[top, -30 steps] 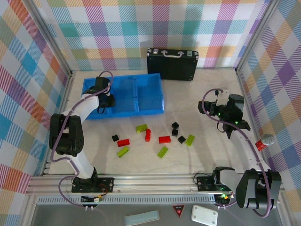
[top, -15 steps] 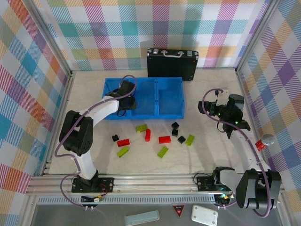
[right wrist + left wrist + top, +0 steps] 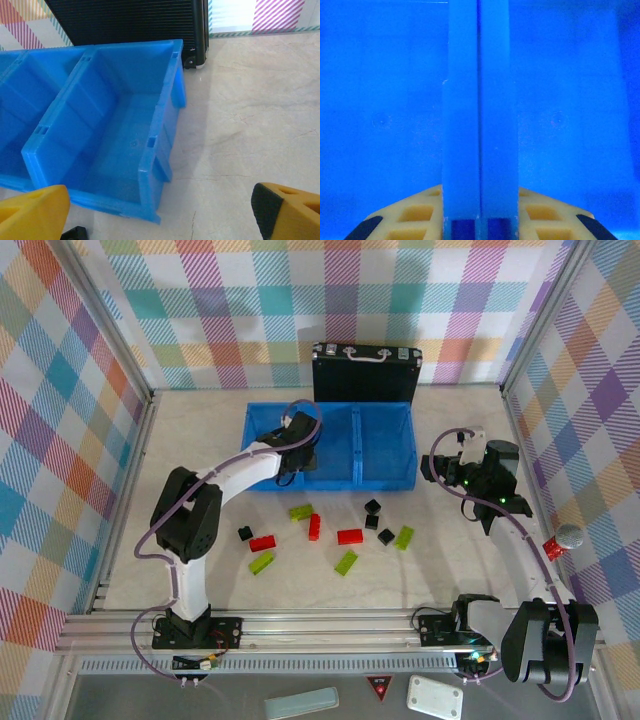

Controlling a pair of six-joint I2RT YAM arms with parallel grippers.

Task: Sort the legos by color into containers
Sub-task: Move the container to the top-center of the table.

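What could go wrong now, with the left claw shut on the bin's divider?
The left claw pinches only a thin divider, so the bin may slip or tip. The bin's right end is near the open right claw, and its back is close to the briefcase; either could get bumped.

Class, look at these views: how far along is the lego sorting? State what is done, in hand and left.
Done: nothing; the visible compartments of the bin look empty. In hand: the left claw is shut on a divider of the bin, not on a brick. Left: all the red, green and black bricks lie on the table; the right claw is open and empty.
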